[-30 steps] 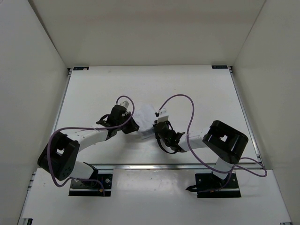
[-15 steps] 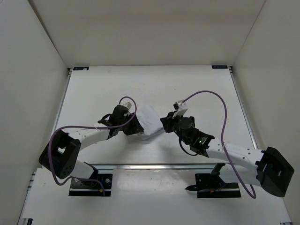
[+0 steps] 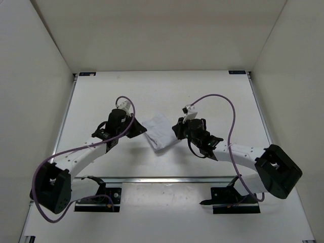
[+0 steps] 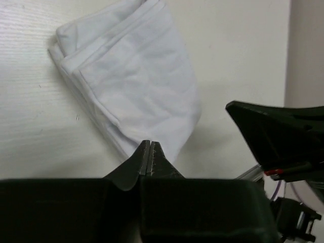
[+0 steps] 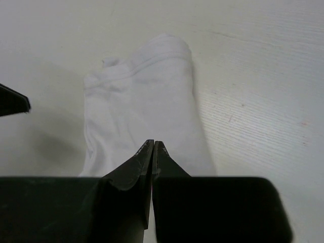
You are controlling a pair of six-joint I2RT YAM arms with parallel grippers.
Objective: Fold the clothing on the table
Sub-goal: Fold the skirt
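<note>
The clothing (image 3: 159, 131) is a small white folded bundle lying flat on the table (image 3: 212, 91) between my two grippers. My left gripper (image 3: 142, 130) sits just off its left edge, jaws pressed together with no fabric between them. In the left wrist view the clothing (image 4: 136, 86) spreads out beyond the shut left gripper (image 4: 151, 144). My right gripper (image 3: 175, 130) is at the bundle's right edge, also shut and empty. In the right wrist view the right gripper (image 5: 153, 144) hovers over the near end of the clothing (image 5: 144, 101).
White walls enclose the table on three sides. A silver rail (image 3: 167, 178) runs along the near edge in front of the arm bases. Purple cables (image 3: 223, 101) loop above both arms. The right arm's dark gripper (image 4: 283, 136) shows at the right of the left wrist view.
My left gripper lifted off the clothing. The right arm swung out and back and now sits at the bundle's right edge. The clothing lies flatter.
</note>
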